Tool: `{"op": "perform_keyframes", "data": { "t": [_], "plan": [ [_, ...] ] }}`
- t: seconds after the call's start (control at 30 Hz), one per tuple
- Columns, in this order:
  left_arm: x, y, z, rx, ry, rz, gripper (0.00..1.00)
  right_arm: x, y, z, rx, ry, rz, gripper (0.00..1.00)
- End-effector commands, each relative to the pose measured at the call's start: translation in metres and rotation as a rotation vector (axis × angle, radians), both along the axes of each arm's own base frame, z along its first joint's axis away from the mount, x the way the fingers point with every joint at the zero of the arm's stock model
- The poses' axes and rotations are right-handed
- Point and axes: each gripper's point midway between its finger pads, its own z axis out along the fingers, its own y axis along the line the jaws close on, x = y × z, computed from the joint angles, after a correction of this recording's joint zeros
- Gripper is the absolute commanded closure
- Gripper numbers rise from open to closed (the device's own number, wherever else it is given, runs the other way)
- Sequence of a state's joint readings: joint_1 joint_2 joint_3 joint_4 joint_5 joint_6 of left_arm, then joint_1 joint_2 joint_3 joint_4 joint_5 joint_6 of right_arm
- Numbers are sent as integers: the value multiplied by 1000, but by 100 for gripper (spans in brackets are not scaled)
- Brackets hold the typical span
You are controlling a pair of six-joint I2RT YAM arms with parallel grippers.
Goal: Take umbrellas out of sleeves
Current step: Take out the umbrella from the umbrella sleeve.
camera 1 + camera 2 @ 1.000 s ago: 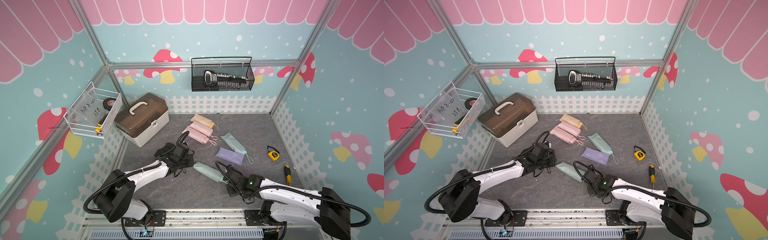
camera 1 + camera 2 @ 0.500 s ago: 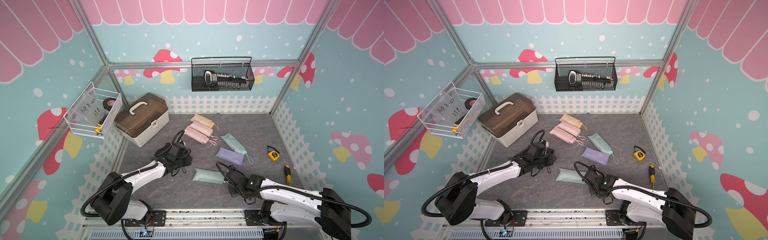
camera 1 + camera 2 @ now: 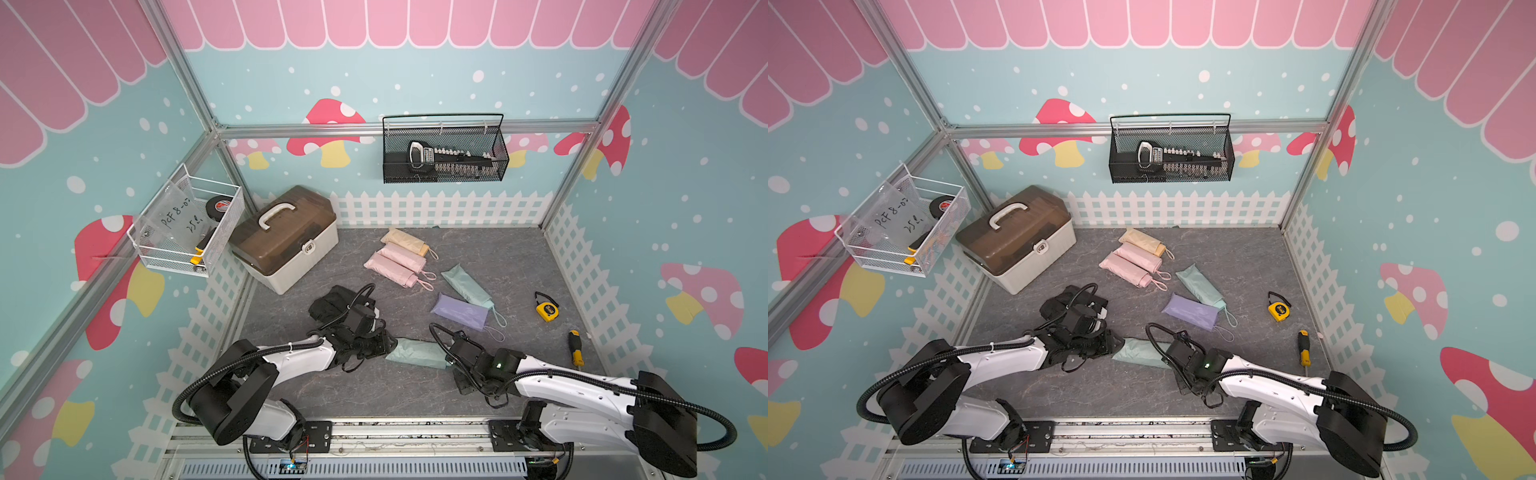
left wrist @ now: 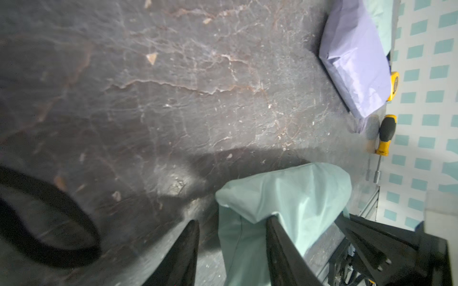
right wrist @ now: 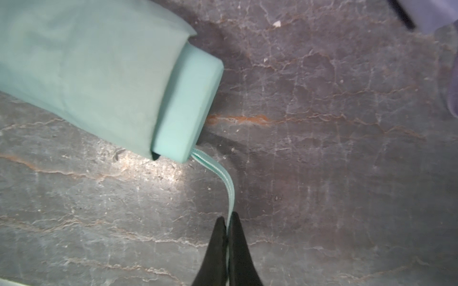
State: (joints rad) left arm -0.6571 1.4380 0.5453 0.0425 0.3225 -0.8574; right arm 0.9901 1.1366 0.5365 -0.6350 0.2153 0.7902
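Observation:
A mint umbrella in its mint sleeve (image 3: 415, 353) (image 3: 1140, 352) lies crosswise at the front centre. My left gripper (image 3: 388, 345) (image 4: 233, 237) is open, and the sleeve's closed end (image 4: 285, 193) lies between its jaws against one finger (image 4: 280, 247). The stubby mint handle (image 5: 190, 106) pokes out of the sleeve (image 5: 86, 64). My right gripper (image 5: 229, 220) (image 3: 451, 357) is shut on the mint wrist loop (image 5: 228, 188). A black fabric heap (image 3: 332, 305) lies just behind the left gripper. Cream (image 3: 405, 241), pink (image 3: 397, 266), mint (image 3: 465, 282) and lilac (image 3: 459, 311) bundles lie further back.
A brown-lidded toolbox (image 3: 286, 237) stands at the back left. A yellow tape measure (image 3: 546, 309) and a yellow-handled screwdriver (image 3: 574, 347) lie at the right. A black mesh basket (image 3: 444, 151) and a white wire basket (image 3: 187, 224) hang on the walls.
My left gripper has opened, left the black heap and come forward to the mint sleeve's closed end. The mint umbrella has swung round to lie crosswise. The right gripper stays shut on the loop.

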Motion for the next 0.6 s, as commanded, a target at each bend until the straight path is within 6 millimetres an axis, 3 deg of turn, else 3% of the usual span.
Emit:
{"op": "perform_keyframes", "data": {
  "t": [0.0, 0.2, 0.43, 0.57],
  "plan": [
    [6, -10, 16, -101, -31, 34, 55, -3, 1, -4, 1, 19, -3, 98],
    [5, -15, 22, -153, -33, 39, 55, -3, 1, -5, 7, 14, -4, 98],
    [3, -23, 15, -213, -3, 41, 56, -2, 5, -5, 3, 21, 3, 98],
    [3, -24, 17, -214, -9, 30, 73, -2, 3, -6, 5, 20, 0, 98]
  ]
}}
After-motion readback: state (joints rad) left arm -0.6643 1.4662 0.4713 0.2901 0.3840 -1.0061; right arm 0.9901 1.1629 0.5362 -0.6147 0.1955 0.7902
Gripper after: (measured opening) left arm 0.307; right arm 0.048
